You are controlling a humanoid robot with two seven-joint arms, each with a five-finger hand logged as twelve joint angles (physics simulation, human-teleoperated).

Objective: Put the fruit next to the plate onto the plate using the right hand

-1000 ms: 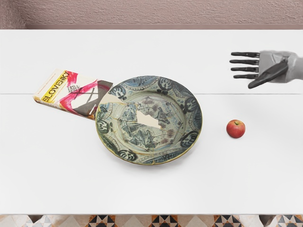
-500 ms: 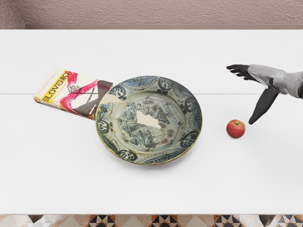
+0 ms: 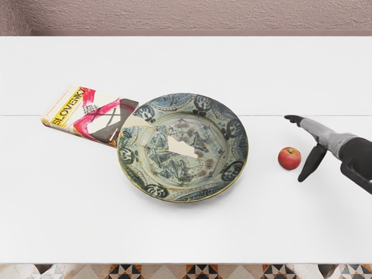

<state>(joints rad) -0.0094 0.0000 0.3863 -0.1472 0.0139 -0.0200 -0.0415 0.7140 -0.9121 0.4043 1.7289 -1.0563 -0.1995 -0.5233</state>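
A small red apple (image 3: 289,158) sat upright on the white table (image 3: 186,232), its stem pointing up, to the right of the plate (image 3: 239,136) and clear of its rim, with a strip of bare tabletop between the two. The plate was wide and round, painted in blue and green with a darker patterned border, and nothing lay on it. The right hand (image 3: 318,138) came in from the right edge on a grey and black arm (image 3: 357,160) and hung just beside the apple on the side away from the plate. It was spread and held nothing: the dark fingers (image 3: 295,119) reached out straight toward the left, past the far side of the apple, while the thumb (image 3: 308,165) pointed down and away from them, its tip close to the apple's right side with a thin gap showing between. At the plate's upper left lay a book (image 3: 87,113) with a yellow spine and a pink and white cover, one corner meeting the plate's rim; whether it ran under the rim could not be told. A brown wall (image 3: 186,14) ran behind the table and a patterned floor (image 3: 203,271) showed below its front edge.
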